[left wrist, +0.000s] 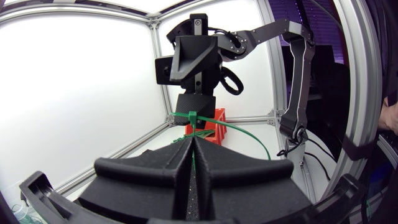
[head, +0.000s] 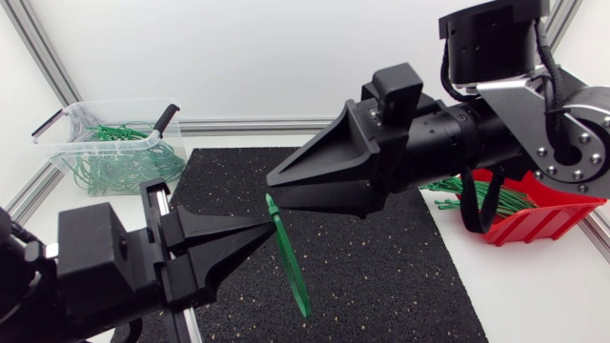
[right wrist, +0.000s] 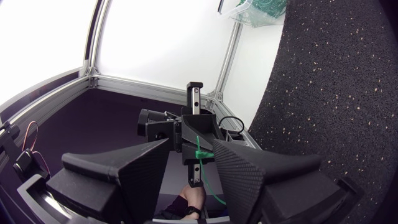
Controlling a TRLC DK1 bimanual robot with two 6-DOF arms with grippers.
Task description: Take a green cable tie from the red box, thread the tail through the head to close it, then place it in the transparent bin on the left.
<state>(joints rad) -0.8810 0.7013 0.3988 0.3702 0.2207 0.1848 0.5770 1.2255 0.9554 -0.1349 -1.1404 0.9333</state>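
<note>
Well, the green plastic cable tie (head: 291, 267) is up in the air over the black speckled rubber mat (head: 400, 276). It is pinched near its upper end by the left hand (head: 265, 227), whose two wedge fingers are clenched on it, and most of its length hangs down toward the near edge. Holding it aloft, clear of the white surface (head: 534, 295), looks meant to leave the threaded tail free to be pulled tight. The right hand (head: 274, 183), on the arm entering from the right, has its tips just above the left hand's, by the tie's upper end. Its fingers stand apart and grasp nothing, probably lining up to take the free tail. The red plastic box (head: 543, 219) of spare ties sits at the right behind that arm. The transparent plastic bin (head: 119, 103), with looped green ties in it, is at the far left (so the drop-off is on the holding arm's side). The head view hides the gap in the right hand; the right wrist view shows it. That view also frames the tie's square head (right wrist: 199, 152) ahead, between the spread fingers but touching neither. Only the left wrist view shows the tie curving away to one side beyond the seam of its own shut fingers.
</note>
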